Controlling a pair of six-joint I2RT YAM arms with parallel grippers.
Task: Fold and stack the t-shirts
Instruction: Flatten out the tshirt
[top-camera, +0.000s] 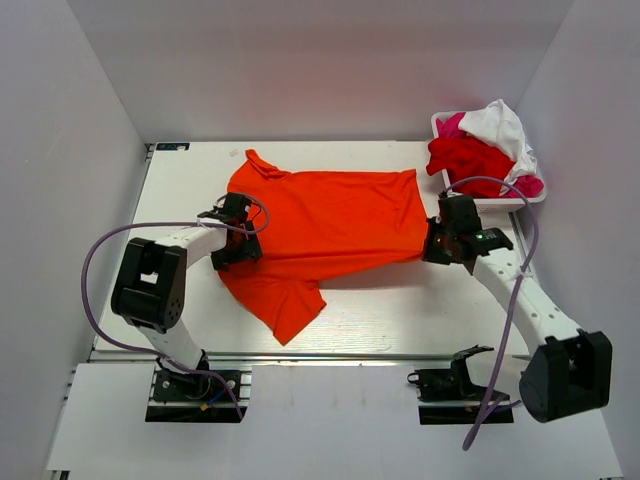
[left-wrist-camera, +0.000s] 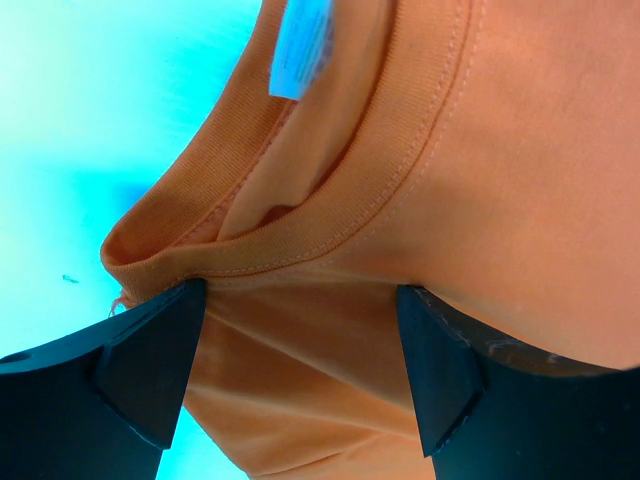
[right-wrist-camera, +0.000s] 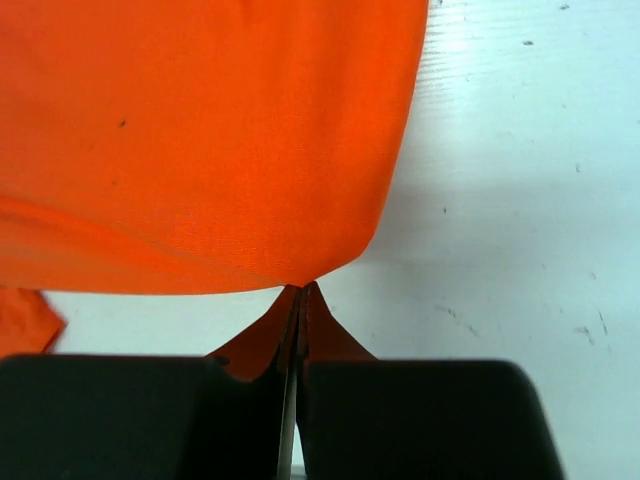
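from above, the orange t-shirt (top-camera: 330, 225) is lying spread across the middle of the white table (top-camera: 400, 310), with its hem (top-camera: 418, 215) toward the right and one sleeve pointing at the near edge. the left claw (top-camera: 238, 235) is sitting at the shirt's left edge, and the right claw (top-camera: 432, 245) is meeting the near corner of the hem. at the far right corner a white basket (top-camera: 495, 203) is holding a red t-shirt (top-camera: 468, 160), a pink t-shirt (top-camera: 452, 124) and a white t-shirt (top-camera: 500, 125) in a loose heap, apart from the orange one.

in the left wrist view, the left claw's fingers (left-wrist-camera: 130, 370) are standing spread, with the ribbed collar (left-wrist-camera: 330, 215) bunching between them and the rib touching one fingertip. a pale label (left-wrist-camera: 300, 50) is showing inside the neck.

in the right wrist view, the right claw is pressing its fingers together and pinching the hem corner, holding it up over the table, with the near side of the shirt hanging raised from the tips.
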